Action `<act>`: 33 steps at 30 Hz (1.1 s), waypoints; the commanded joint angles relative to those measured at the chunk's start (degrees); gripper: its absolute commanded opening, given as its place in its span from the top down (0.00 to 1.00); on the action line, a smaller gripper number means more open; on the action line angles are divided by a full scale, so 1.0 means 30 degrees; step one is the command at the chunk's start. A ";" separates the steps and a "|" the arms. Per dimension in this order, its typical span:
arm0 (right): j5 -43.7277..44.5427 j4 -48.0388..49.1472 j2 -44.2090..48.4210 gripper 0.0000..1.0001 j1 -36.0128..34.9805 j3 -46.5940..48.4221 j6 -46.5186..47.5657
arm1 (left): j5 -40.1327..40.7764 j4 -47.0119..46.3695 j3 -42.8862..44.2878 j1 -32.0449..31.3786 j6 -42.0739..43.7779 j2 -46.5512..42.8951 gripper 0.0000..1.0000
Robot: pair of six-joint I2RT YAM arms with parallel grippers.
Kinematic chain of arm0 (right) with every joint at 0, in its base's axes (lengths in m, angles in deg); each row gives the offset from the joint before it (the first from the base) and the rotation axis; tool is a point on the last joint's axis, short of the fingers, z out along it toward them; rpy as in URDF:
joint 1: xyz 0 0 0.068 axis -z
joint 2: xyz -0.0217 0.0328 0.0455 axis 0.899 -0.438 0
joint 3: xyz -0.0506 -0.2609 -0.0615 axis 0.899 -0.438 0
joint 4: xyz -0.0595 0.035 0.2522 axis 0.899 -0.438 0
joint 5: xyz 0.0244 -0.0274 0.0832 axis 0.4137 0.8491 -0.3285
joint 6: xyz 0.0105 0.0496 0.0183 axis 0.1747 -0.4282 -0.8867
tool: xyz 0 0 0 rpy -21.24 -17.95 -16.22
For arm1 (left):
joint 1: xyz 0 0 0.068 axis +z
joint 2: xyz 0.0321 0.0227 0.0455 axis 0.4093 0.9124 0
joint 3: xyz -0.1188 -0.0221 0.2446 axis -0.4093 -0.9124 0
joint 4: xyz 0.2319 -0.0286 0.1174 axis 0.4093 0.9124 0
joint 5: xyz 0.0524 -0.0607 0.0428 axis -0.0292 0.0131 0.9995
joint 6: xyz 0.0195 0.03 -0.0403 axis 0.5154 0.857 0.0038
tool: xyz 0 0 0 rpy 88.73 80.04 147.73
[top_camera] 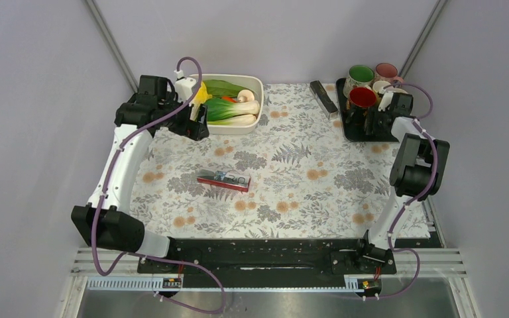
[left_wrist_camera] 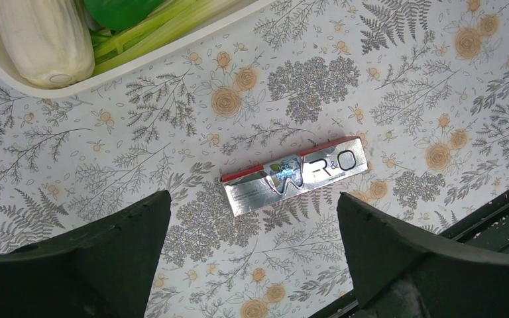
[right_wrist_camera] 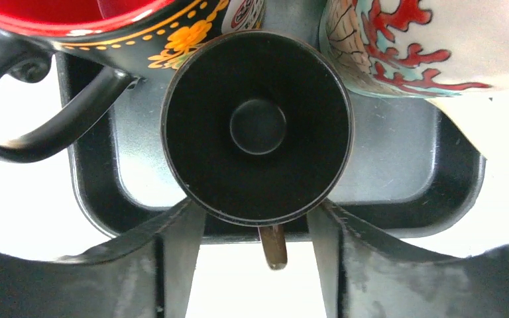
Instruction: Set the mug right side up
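- Dark, near-black mug (right_wrist_camera: pixel 257 126) stands on a black tray (right_wrist_camera: pixel 397 165). It turns its hollow open mouth with a small round bottom inside and a brownish edge toward the right wrist camera.
- Its thin brown handle (right_wrist_camera: pixel 273 246) points back toward the wrist, out over the tray's near rim.
- The right claw (right_wrist_camera: pixel 257 215) has its fingers parted, one on each side of the handle without touching it. Their tips reach the mug's near edge.
- Just beside the dark mug are a black mug with orange flowers and a red inside (right_wrist_camera: pixel 106 26) and a white mug with red coral branches (right_wrist_camera: pixel 424 46).
- The tray sits at the far right corner of the surface (top_camera: pixel 305 192), a pale cloth printed with grey ferns and orange blooms.
- A red and silver toothpaste box (top_camera: pixel 223 179) lies flat near the middle.
- The left claw (left_wrist_camera: pixel 253 199) hangs spread wide above it, holding nothing, near a white dish (top_camera: pixel 258 83) of leafy greens at the far left.
- Plain lilac-grey walls (top_camera: pixel 33 99) close in the sides and back.
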 commanded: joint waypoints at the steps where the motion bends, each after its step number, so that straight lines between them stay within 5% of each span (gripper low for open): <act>1: -0.0600 -0.0156 0.2619 0.23 -0.0006 -0.0168 0.0672 | -0.0352 -0.1341 -0.0256 0.0221 -0.0074 -0.0988 0.01; 3: -0.0683 -0.0497 0.3716 0.01 -0.0005 -0.0588 0.0688 | -0.0118 -0.1767 -0.0548 0.0329 -0.0287 -0.1198 0.01; 7: -0.1561 -0.0288 0.6644 0.01 0.0002 -0.2378 0.0662 | 0.0883 -0.4473 -0.2175 0.0663 -0.1076 -0.1939 0.01; 10: -0.3163 0.1181 0.9333 0.01 -0.0020 -0.4685 -0.0579 | 0.2336 -1.0825 -0.6846 0.0881 -0.2797 -0.2943 0.01; 16: -0.5479 1.3393 1.7000 0.01 -0.0024 -1.4765 -0.6698 | 0.3700 -2.3625 -1.5802 0.0930 -0.4878 -0.4109 0.01; 18: -0.4824 1.5134 1.8915 0.00 -0.0029 -1.7580 -0.7911 | 0.4807 -2.6327 -1.7717 0.0930 -0.5351 -0.4334 0.01; 25: -0.1408 1.7381 2.3359 0.01 -0.0034 -2.3938 -0.9891 | 0.6634 -3.0775 -2.2393 0.1726 -0.5310 -0.6148 0.01; 33: -0.0158 1.6744 2.4802 0.01 -0.0037 -2.5706 -1.0727 | 0.9183 -3.6030 -2.6383 0.1800 -0.5613 -0.6208 0.01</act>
